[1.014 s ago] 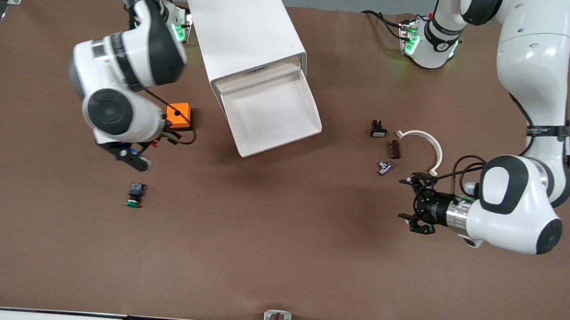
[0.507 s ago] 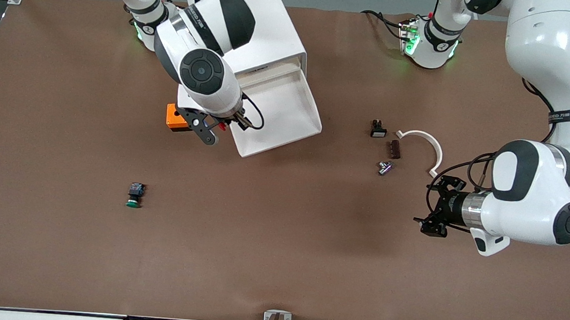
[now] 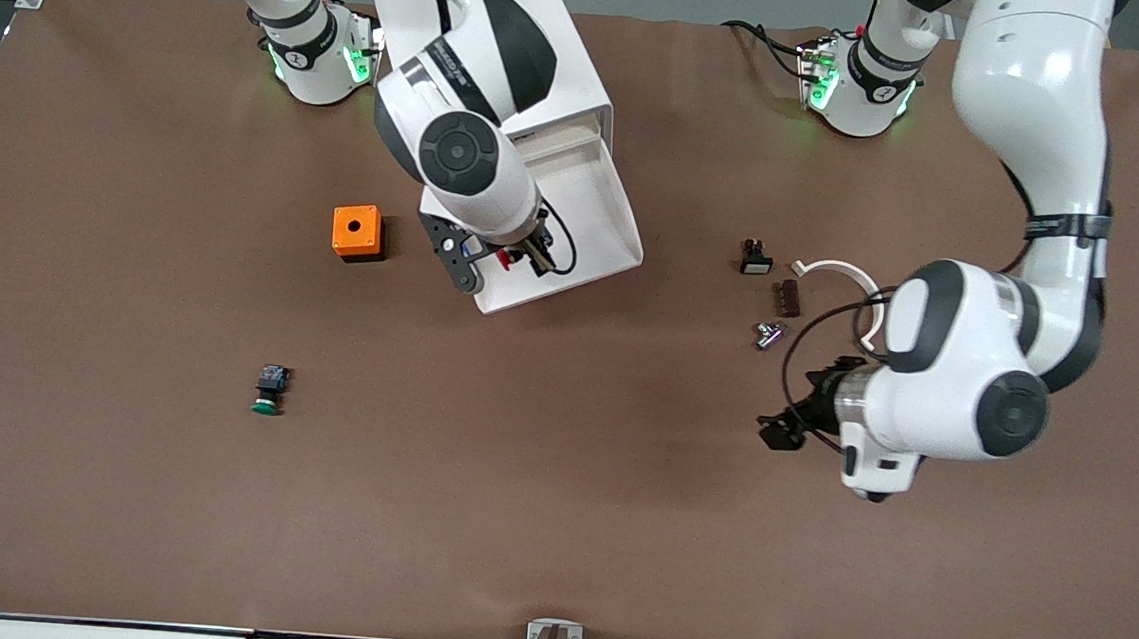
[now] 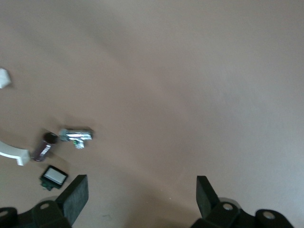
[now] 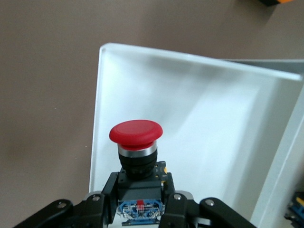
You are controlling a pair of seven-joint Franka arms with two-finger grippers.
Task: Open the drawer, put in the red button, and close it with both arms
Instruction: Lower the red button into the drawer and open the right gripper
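Red-capped push button [image 5: 136, 134] with its black-and-blue body, clamped in the right pincer [image 3: 495, 259], has travelled from beside the small orange box [image 3: 356, 231] to just above the open white tray-like drawer [image 3: 591, 223], so release looks next. Meanwhile the left pincer [image 4: 141, 197], fingers apart and empty, has swung over bare brown desk [image 3: 558, 479] and is still moving.

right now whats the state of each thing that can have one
drawer: pulled open, nothing lying in it
red button: held sideways over the drawer
right gripper: jaws shut on the red button
left gripper: jaws open, holding nothing, over bare table
green button: lying on its side on the table
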